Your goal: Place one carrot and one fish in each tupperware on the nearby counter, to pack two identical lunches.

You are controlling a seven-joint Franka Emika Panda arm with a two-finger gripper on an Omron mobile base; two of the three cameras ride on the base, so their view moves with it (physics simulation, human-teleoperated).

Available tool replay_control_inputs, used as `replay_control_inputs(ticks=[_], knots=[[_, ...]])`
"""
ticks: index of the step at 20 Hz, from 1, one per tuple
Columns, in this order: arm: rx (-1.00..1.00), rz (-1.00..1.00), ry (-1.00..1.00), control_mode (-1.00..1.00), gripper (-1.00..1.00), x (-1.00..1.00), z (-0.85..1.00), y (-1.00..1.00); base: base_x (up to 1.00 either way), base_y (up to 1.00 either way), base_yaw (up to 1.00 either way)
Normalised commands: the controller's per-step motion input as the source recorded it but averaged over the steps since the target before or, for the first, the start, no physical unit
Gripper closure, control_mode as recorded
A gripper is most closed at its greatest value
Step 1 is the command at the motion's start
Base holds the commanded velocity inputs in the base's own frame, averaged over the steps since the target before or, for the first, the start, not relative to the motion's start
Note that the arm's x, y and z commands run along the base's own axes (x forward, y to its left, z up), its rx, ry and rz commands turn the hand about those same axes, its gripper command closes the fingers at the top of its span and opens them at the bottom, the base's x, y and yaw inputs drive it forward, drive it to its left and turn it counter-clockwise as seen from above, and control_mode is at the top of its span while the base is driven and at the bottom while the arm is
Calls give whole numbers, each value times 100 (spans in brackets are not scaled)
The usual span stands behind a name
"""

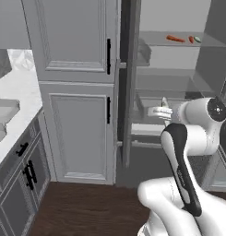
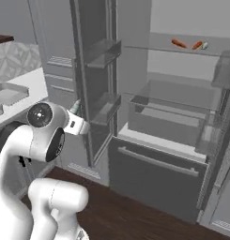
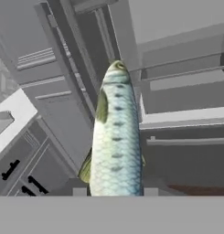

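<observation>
A: What's the tool doing?
B: It's clamped on a fish, jaws only narrowly apart, in front of the open fridge.
A: Do the base views add anything?
B: The left one shows two carrots and a pale fish toward the right end of the upper fridge shelf. Both show the worktop at left.
A: Anything unclear?
B: There the held fish is a sliver, and the trays on the worktop's edge are cut off.
</observation>
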Motion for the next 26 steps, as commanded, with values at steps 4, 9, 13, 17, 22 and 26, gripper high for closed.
replay_control_inputs(ticks=[4,9,13,17,22,26], knots=[[0,0,0,100,100,0,0,0,54,100,50],[0,0,0,100,100,0,0,0,92,76,41],[0,0,0,100,100,0,0,0,100,1,29],[0,0,0,100,100,0,0,0,100,-8,24],[0,0,0,100,100,0,0,0,98,58,33],[0,0,0,100,100,0,0,0,79,84,36]])
